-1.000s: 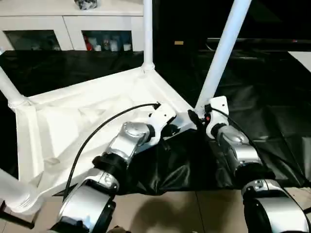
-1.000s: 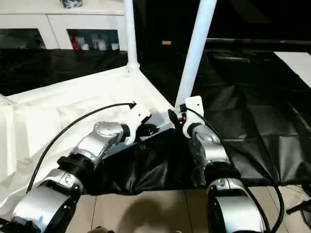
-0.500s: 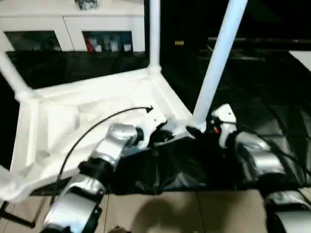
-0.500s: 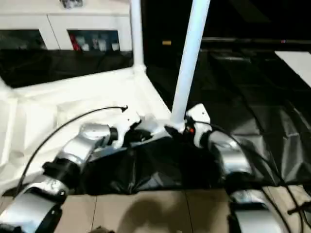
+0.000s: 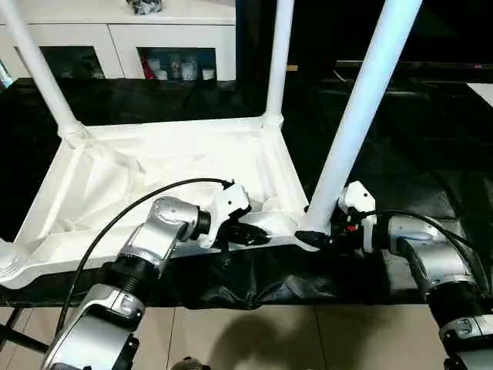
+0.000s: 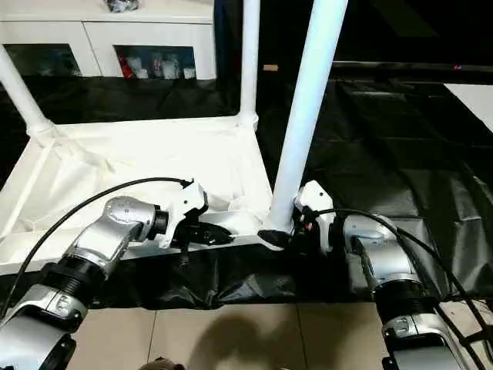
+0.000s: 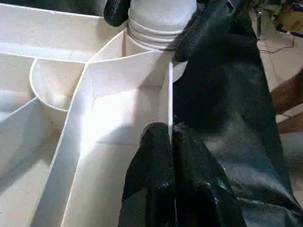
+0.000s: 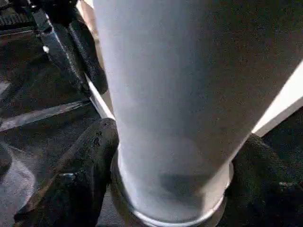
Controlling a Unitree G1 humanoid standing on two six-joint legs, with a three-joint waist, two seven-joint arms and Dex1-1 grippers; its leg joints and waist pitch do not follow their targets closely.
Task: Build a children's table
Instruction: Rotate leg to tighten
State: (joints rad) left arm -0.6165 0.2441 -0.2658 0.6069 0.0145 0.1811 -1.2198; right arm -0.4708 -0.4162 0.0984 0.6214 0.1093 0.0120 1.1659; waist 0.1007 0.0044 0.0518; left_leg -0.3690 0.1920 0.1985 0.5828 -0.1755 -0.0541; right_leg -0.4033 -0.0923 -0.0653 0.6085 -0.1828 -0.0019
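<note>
while the left gripper (image 5: 258, 237) pinches the upturned children's table (image 5: 154, 166) rim at six o'clock, right gripper (image 6: 281, 237) fingers straddle the near leg (image 5: 362, 108) base; seating it firmly comes next

Three table legs (image 5: 362, 116) run out of the head view's top edge, their far ends unseen. At lower left, the table top's (image 5: 154, 166) corner socket is clipped by the frame edge. Small items behind the cabinet's (image 5: 177, 35) glass doors, upper centre, are too small to identify. The right gripper's (image 5: 317, 237) fingers are partly hidden behind the nearest leg's base.
</note>
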